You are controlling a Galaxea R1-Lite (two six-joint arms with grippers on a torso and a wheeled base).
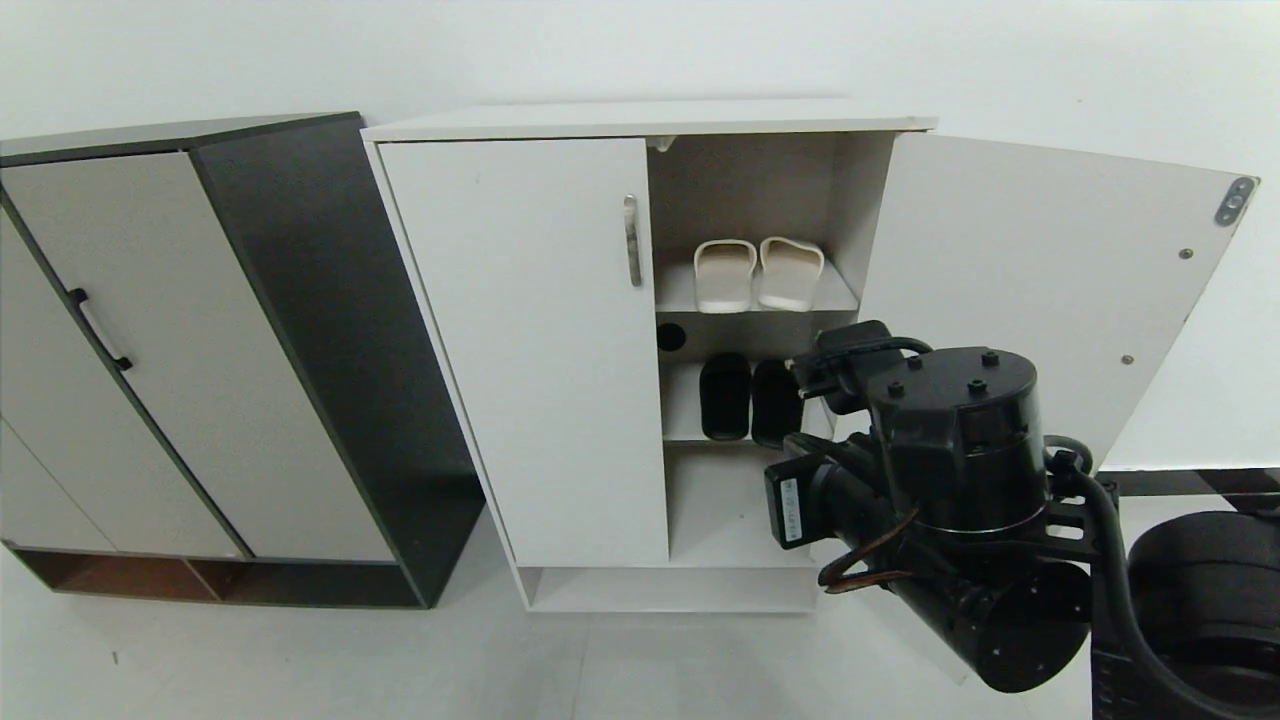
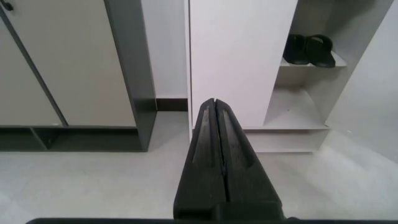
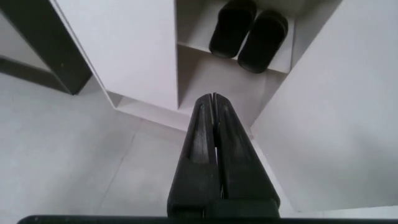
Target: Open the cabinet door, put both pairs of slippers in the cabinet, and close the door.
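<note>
Two pairs are logged inside the white cabinet (image 1: pixel 650 118). The white slippers (image 1: pixel 758 273) are on the upper shelf (image 1: pixel 842 298), side by side and touching. The black slippers (image 1: pixel 750 398) are on the middle shelf (image 1: pixel 680 405) directly below, also side by side.

Doors: the right door (image 1: pixel 1030 290) is swung wide open to my right. The left door (image 1: pixel 530 350) is shut, with its metal handle (image 1: pixel 631 240) upright near the inner edge.

Left tool (image 2: pixel 214 102): fingers pressed fully together, nothing between them, touching nothing. It hangs above the floor (image 2: pixel 93 180) and points toward the lower part of the left door.

Right tool (image 3: pixel 213 96): fingers flat against each other, no gap, empty, no contact with anything. It hangs over the floor in front of the open half, aimed at the bottom compartment beneath the black slippers, with the right door just beside it.

My right arm (image 1: pixel 950 440) is in front of the open half and hides part of the lower compartment in the head view.

Also present: a dark cabinet (image 1: pixel 330 330) just beside the white one, on my left, its door shut.
</note>
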